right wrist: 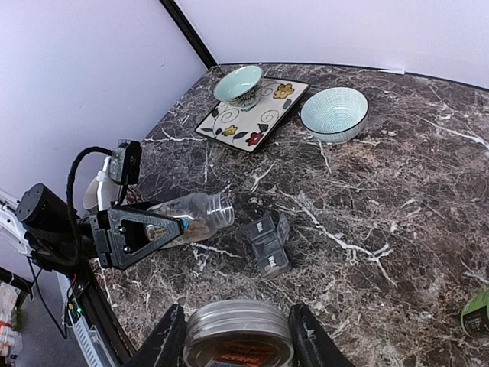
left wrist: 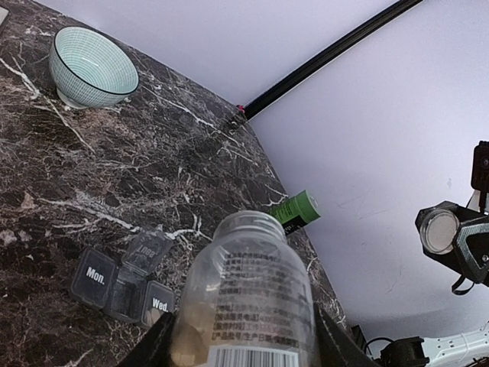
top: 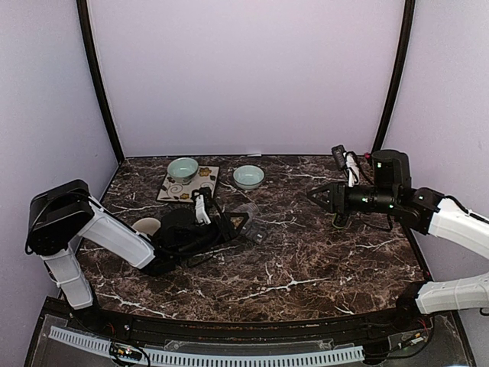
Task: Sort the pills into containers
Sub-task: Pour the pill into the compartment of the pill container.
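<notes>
We see the left fingers [right wrist: 157, 229] partly open and clamped around a clear, uncapped pill bottle [left wrist: 252, 298]. It is tilted, with brownish pills [left wrist: 186, 336] inside, and its mouth points toward the pill organizer [right wrist: 267, 243]. The organizer lies near the bottle on the dark marble surface [top: 321, 267], its middle lid flipped up. The right fingers [top: 319, 196] grip a round lid [right wrist: 238, 330], raised well apart on the right. Two teal bowls sit at the far side: one [top: 182, 168] on a flowered plate [top: 202, 187], the other [top: 248, 177] beside it.
</notes>
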{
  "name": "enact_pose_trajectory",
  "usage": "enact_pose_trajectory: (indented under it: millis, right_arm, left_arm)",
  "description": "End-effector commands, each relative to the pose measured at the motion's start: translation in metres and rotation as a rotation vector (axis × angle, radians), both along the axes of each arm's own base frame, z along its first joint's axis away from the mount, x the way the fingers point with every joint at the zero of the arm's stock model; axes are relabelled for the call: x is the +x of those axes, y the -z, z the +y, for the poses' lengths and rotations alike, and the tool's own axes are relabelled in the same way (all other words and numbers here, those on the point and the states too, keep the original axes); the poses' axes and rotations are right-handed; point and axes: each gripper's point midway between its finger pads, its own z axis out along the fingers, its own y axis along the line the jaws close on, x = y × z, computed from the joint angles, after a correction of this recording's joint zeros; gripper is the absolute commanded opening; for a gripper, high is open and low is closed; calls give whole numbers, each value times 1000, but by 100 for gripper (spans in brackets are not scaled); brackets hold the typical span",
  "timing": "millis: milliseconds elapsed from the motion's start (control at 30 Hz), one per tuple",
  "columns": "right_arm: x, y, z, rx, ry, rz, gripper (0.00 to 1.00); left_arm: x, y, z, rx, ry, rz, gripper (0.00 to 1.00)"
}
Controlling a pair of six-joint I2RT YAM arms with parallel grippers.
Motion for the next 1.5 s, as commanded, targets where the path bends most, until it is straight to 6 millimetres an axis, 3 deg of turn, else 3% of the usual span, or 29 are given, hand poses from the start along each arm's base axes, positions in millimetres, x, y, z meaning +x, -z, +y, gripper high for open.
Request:
enact_pose_trajectory:
  millis: [0,733,1467]
  right_arm:
    - [4,-4,1,29,-1,-20,34]
    - [5,8,-4,27,2,10,33]
    - [7,12,-4,29,-2,24,33]
  left_arm:
    - [-1,5,3,4,-14,7,0]
    - [6,33,-1,66,-37,64,0]
    - [10,45,-3,126,-49,94,0]
